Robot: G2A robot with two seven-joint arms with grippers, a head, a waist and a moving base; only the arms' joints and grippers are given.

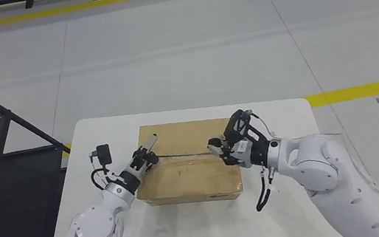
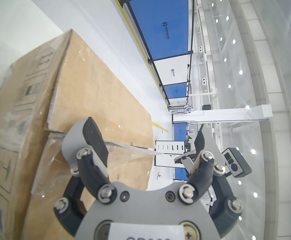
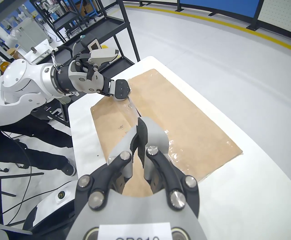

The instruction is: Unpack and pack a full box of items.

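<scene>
Top view: left gripper, right gripper over box.

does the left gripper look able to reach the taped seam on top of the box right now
Probably yes: the left gripper is open at one end of the box with one finger by the taped seam, and nothing lies between. The right gripper sits farther along the seam, apart.

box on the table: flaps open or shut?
Shut. The cardboard box has both top flaps lying flat, meeting at a centre seam with clear tape along it.
</scene>
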